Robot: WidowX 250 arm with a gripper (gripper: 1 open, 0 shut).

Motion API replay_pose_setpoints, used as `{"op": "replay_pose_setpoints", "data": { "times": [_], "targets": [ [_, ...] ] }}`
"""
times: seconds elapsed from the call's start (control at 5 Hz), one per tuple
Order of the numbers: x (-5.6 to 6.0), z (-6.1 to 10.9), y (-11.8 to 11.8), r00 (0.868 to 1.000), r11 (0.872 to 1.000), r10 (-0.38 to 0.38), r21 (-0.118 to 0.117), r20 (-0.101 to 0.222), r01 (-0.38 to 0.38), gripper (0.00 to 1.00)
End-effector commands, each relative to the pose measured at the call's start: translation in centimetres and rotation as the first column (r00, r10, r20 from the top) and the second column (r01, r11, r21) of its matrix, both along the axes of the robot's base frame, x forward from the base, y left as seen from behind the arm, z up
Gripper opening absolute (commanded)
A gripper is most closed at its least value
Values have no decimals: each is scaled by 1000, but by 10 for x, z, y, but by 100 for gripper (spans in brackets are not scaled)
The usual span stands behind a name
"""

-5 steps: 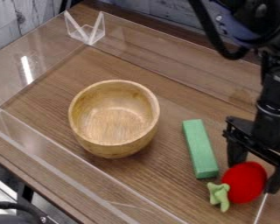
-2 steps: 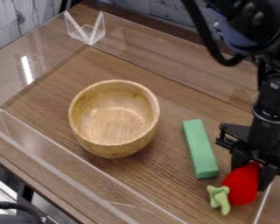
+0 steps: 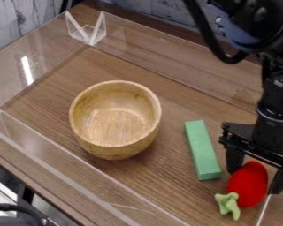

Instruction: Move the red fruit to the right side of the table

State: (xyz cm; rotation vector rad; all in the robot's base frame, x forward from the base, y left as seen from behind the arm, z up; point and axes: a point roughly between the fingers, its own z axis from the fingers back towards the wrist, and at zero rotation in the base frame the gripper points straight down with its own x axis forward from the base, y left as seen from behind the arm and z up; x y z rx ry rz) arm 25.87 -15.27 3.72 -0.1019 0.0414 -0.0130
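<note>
The hand (image 3: pixel 253 168) is spread wide right over the red fruit (image 3: pixel 247 184) at the right end of the worktop (image 3: pixel 120 71), so a bump could roll it away.

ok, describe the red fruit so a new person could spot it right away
Start at the wooden bowl in the middle of the table and go right, past the green block lying flat. The red fruit sits near the front right corner, under the open tool. It is the only red thing, rounded, with a green leafy cap.
</note>
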Motion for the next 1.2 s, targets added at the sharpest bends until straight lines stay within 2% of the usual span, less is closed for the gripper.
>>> {"op": "replay_pose_setpoints", "data": {
  "times": [0.0, 0.4, 0.6, 0.8, 1.0],
  "targets": [
    [3, 12, -4, 999, 1000, 22, -15, 49, -21, 100],
    [-2, 17, 10, 997, 998, -68, -8, 48, 68, 100],
    [-5, 22, 21, 990, 992, -129, -5, 52, 130, 100],
    [-7, 25, 30, 980, 981, -193, 1, 55, 193, 0],
    [-14, 22, 32, 977, 979, -203, 6, 61, 203, 0]
  ]
}}
